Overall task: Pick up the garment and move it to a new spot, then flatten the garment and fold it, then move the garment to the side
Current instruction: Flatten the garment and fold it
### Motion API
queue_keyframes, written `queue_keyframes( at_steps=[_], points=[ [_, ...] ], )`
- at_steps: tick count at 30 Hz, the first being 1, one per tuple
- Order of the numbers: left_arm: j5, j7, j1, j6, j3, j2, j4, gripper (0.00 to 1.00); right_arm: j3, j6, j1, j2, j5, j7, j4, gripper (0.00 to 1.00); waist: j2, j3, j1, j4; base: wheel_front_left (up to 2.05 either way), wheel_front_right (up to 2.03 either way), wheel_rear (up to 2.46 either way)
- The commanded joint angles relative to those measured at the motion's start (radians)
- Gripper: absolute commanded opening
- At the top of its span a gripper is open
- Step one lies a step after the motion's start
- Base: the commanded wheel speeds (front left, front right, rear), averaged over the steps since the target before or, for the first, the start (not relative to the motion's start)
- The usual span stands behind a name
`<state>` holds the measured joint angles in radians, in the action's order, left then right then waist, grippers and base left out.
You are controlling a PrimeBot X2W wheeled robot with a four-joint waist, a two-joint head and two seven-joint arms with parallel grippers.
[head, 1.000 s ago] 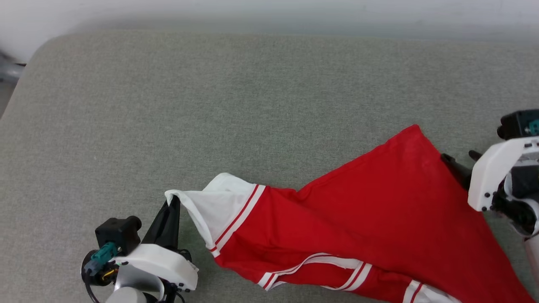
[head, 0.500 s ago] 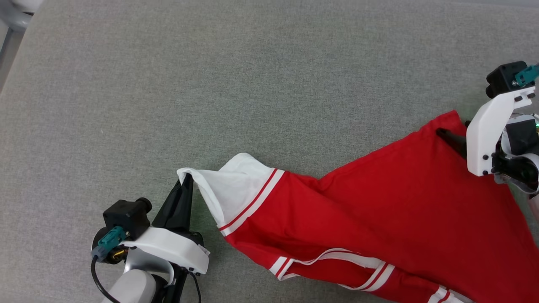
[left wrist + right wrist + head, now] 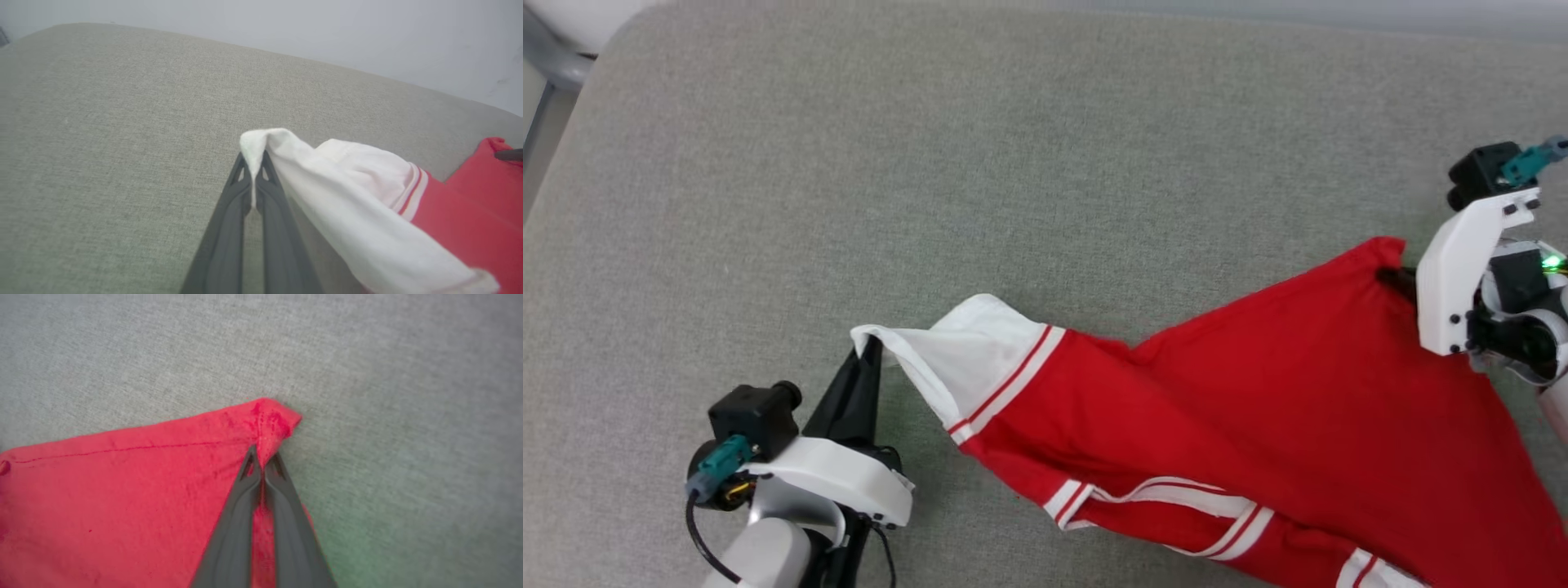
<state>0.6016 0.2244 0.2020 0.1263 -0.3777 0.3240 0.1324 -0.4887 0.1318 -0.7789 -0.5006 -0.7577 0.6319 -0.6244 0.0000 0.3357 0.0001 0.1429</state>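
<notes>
The garment (image 3: 1241, 400), red with white sleeves and red-white striped trim, lies stretched across the grey cushion from lower left to far right. My left gripper (image 3: 872, 345) is shut on the tip of a white sleeve (image 3: 261, 143), which stands up pinched between the dark fingers (image 3: 237, 212). My right gripper (image 3: 1392, 273) is shut on a red hem corner (image 3: 271, 420) at the garment's far right point; in the right wrist view the fingers (image 3: 241, 506) meet on the fabric just below that corner. The lettering is hidden.
A grey fabric cushion (image 3: 1045, 163) carries everything, with wide bare room behind and to the left of the garment. Its rounded left corner (image 3: 613, 33) borders a metal frame (image 3: 547, 57). A pale wall (image 3: 327, 24) stands beyond it.
My right gripper has closed on the red hem corner it straddled open earlier. The left gripper keeps its grip on the sleeve tip. The head camera has shifted.
</notes>
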Motion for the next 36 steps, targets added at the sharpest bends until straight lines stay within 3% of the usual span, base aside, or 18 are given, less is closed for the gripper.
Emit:
queue_keyframes(
  at_steps=[1,9,16,26,36],
  points=[
    [0.001,0.001,0.008,0.002,0.007,0.007,0.002,0.00,0.007,-0.002,-0.004,-0.012,0.001,-0.006,-0.012,0.00,0.0000,-0.016,-0.0001,-0.009,0.00,0.00,0.00],
    [0.005,-0.047,0.175,-0.029,0.042,0.063,0.051,0.00,0.082,-0.002,-0.067,0.002,0.057,-0.147,-0.069,0.00,0.0000,-0.077,-0.0001,-0.064,0.00,0.00,0.00],
    [-0.001,-0.118,0.414,-0.060,0.060,0.103,0.181,0.00,0.169,-0.002,-0.167,0.063,0.151,-0.281,-0.160,0.00,0.0000,-0.100,-0.0001,-0.126,0.00,0.00,0.00],
    [-0.046,-0.154,0.824,-0.109,0.072,0.158,0.438,0.00,0.318,-0.003,-0.439,0.159,0.303,-0.479,-0.295,0.00,0.0000,-0.073,-0.0001,-0.201,0.00,0.00,0.00],
    [-0.115,-0.156,1.187,-0.113,0.050,0.182,0.628,0.00,0.432,-0.004,-0.718,0.204,0.438,-0.598,-0.404,0.00,0.0000,-0.001,-0.0001,-0.209,0.00,0.00,0.00]
  ],
)
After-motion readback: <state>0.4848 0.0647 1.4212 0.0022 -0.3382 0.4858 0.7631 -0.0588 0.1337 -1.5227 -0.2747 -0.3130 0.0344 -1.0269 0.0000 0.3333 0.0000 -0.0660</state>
